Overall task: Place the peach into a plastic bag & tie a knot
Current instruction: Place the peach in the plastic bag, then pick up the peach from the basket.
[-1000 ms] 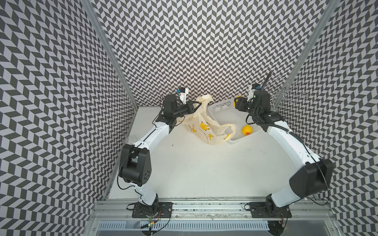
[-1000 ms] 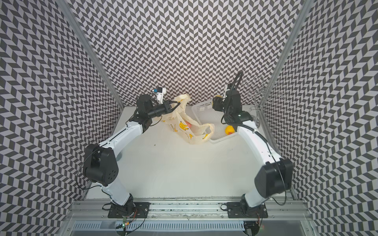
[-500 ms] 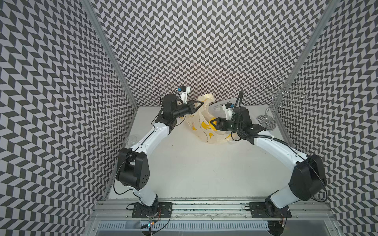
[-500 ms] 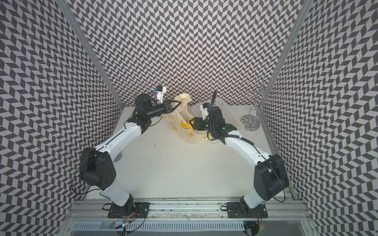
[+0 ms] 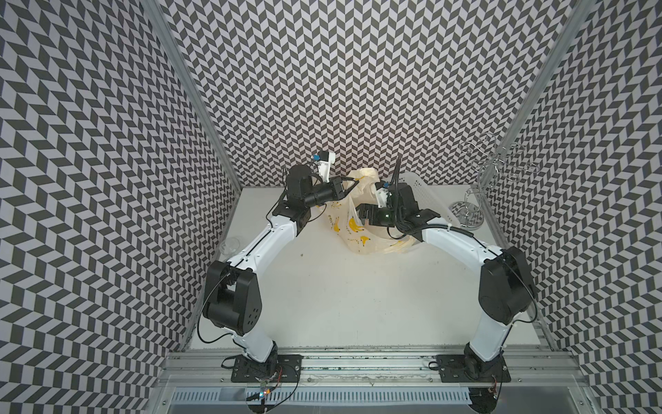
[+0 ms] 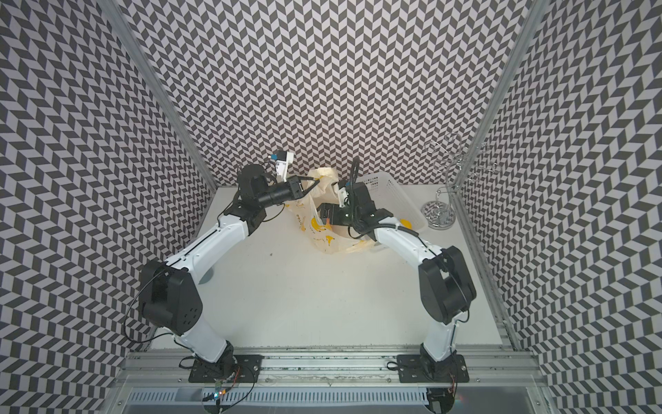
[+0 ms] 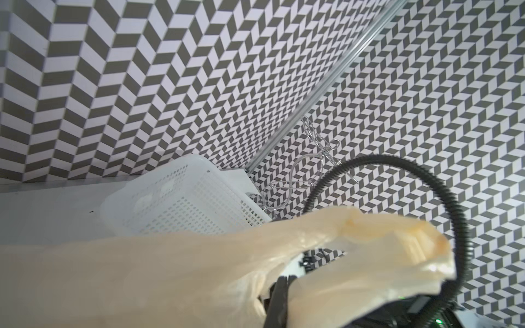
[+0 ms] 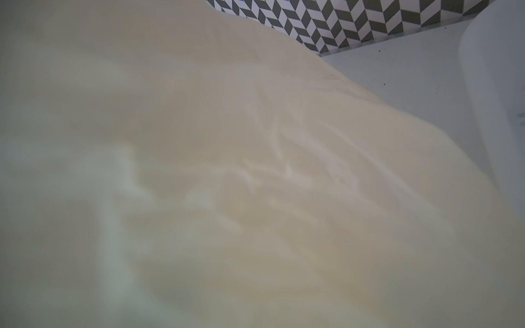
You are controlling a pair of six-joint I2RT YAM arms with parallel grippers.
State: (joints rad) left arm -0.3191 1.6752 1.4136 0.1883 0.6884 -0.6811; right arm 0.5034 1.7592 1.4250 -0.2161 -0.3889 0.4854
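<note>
At the back of the white table (image 5: 340, 304), beside a white perforated plastic basket (image 5: 424, 190), the thin, translucent cream-yellow plastic bag (image 5: 354, 234) printed with yellow bananas slumps between both arms. It looks feather-light, limp and slippery, so it is best taken by its bunched handle strips, not the loose film. The left gripper (image 5: 350, 186) is pinched tight on the upper rim, holding it raised; the right gripper (image 5: 360, 217) sits at the mouth, and its spread is hidden by film, so I cannot tell.
</note>
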